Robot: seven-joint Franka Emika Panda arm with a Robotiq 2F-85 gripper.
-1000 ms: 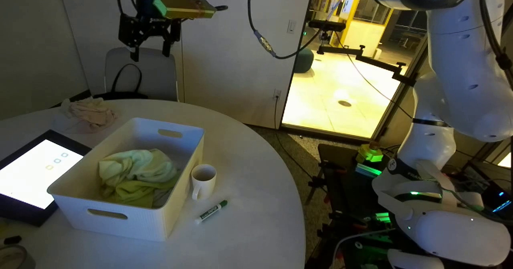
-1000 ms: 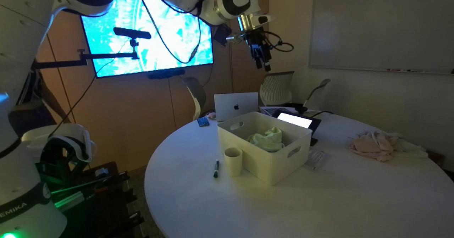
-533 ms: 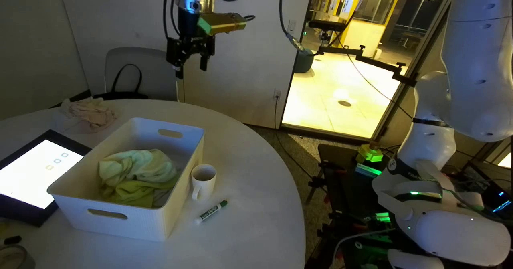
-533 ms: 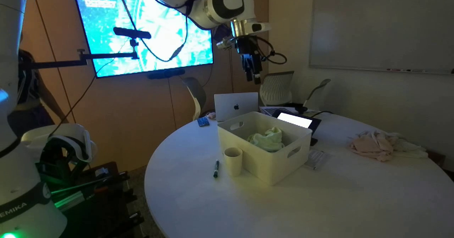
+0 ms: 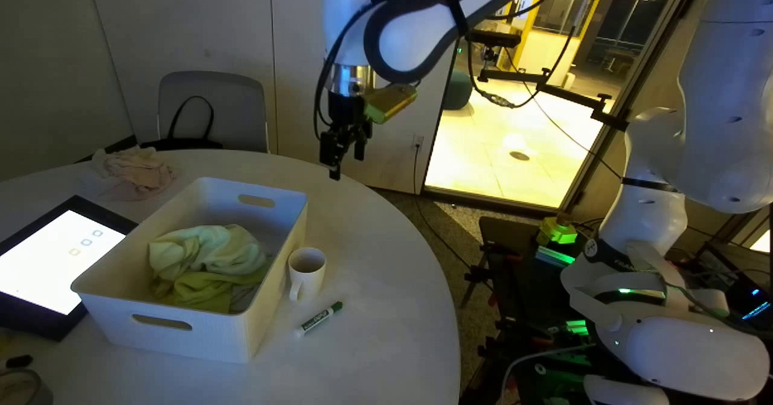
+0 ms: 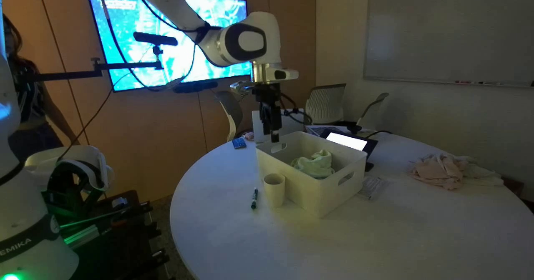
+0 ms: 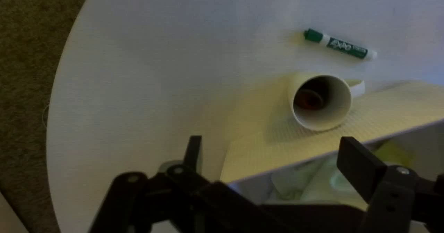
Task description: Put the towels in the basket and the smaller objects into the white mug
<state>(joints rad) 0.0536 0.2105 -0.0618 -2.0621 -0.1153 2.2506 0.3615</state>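
Observation:
Yellow-green and pale towels [image 5: 208,248] lie bunched inside the white basket [image 5: 205,335], as both exterior views show. Beside the basket's long wall [image 6: 300,192] the white mug [image 7: 334,104] stands upright. Something dark and reddish shows inside it. A green-capped marker [image 7: 341,46], one of the smaller objects, lies on the table near the mug's handle. My gripper [image 5: 348,165] hangs in the air over the basket's end, pointing down. In the wrist view the gripper [image 7: 270,138] is open, its fingers wide apart with nothing between them, short of the mug.
A heap of pinkish cloth [image 6: 442,173] lies on the table away from the basket. A tablet [image 5: 54,260] and a laptop [image 6: 294,125] are close behind the basket. The round table's edge [image 5: 450,290] passes beyond the marker. A chair [image 5: 211,109] stands at the wall.
My open gripper has come down and towards the mug, rightward in an exterior view and leftward in an exterior view from elsewhere. Towels, basket, mug and marker have stayed put.

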